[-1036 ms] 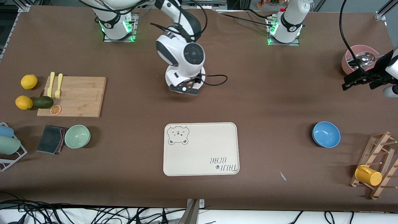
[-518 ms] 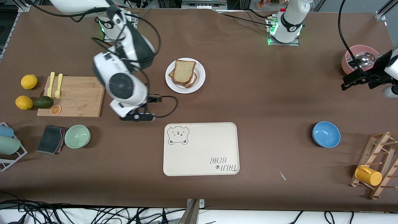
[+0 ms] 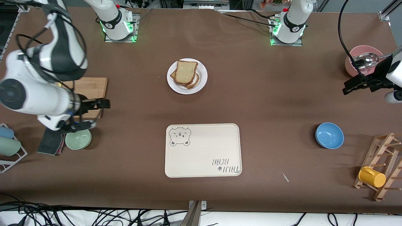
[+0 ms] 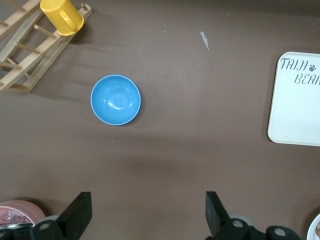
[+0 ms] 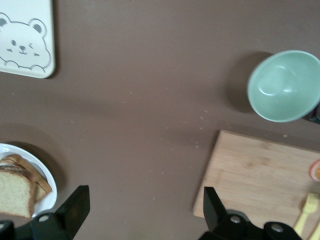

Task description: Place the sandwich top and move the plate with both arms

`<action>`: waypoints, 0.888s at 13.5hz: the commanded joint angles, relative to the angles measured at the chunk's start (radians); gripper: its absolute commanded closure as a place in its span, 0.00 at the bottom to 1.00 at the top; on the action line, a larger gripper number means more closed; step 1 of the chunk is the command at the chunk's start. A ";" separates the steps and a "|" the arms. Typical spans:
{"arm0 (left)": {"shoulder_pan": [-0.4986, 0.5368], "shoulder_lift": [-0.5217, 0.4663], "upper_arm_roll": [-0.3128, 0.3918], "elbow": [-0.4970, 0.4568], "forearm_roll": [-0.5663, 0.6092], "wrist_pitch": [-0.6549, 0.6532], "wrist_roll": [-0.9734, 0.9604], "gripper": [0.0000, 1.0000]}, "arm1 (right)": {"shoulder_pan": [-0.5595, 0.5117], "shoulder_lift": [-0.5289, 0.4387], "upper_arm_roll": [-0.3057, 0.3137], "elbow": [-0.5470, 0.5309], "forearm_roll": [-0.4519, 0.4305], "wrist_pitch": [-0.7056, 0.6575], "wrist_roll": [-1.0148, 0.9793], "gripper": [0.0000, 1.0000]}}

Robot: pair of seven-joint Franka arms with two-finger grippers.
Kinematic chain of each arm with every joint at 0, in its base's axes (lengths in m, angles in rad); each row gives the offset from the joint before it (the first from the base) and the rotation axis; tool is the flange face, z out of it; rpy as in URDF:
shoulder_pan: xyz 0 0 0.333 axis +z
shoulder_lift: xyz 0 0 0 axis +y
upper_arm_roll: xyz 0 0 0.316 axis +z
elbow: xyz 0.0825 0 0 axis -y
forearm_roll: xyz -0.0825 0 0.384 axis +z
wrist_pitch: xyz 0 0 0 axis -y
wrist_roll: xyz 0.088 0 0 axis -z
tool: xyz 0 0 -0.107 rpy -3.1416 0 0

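Front view puts the sandwich top [image 3: 186, 72] on the stacked slices on the white plate [image 3: 202, 82], farther from the camera than the bear-printed tray [image 3: 204, 153] — right gripper [image 3: 100, 103] spread wide above the cutting board [image 3: 91, 89], left gripper [image 3: 353, 85] likewise parted beside the pink bowl [image 3: 354, 56].

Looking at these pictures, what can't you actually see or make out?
- Sandwich filling: in the front view the top slice covers most of what's under it on the plate.
- Cutting board: the right arm hides most of it.
- Pink bowl: the spoon and left arm block its contents.
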 commanded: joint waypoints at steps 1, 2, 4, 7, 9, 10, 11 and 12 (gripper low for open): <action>0.000 0.103 0.003 0.124 -0.029 -0.016 -0.013 0.00 | 0.006 -0.205 -0.036 -0.201 0.017 0.025 -0.014 0.00; 0.001 0.113 0.003 0.128 -0.028 -0.016 -0.013 0.00 | 0.006 -0.246 -0.041 -0.238 0.020 0.057 -0.001 0.00; 0.001 0.131 0.003 0.128 -0.029 -0.008 -0.013 0.00 | 0.006 -0.302 -0.083 -0.255 0.026 0.086 0.043 0.00; 0.008 0.156 0.003 0.125 -0.031 -0.001 -0.003 0.00 | 0.001 -0.372 -0.123 -0.251 0.010 0.071 0.025 0.00; 0.011 0.160 0.001 0.109 -0.043 0.001 0.005 0.00 | -0.033 -0.386 -0.120 -0.246 0.015 0.041 0.025 0.00; 0.015 0.171 0.003 0.108 -0.113 0.001 0.005 0.00 | -0.037 -0.388 -0.116 -0.246 0.013 0.039 0.029 0.00; 0.020 0.177 0.003 0.100 -0.167 0.001 0.013 0.00 | -0.050 -0.400 -0.111 -0.244 0.013 0.054 0.032 0.00; 0.029 0.179 0.003 0.082 -0.202 0.001 0.025 0.00 | -0.066 -0.403 -0.088 -0.237 0.013 0.053 0.033 0.00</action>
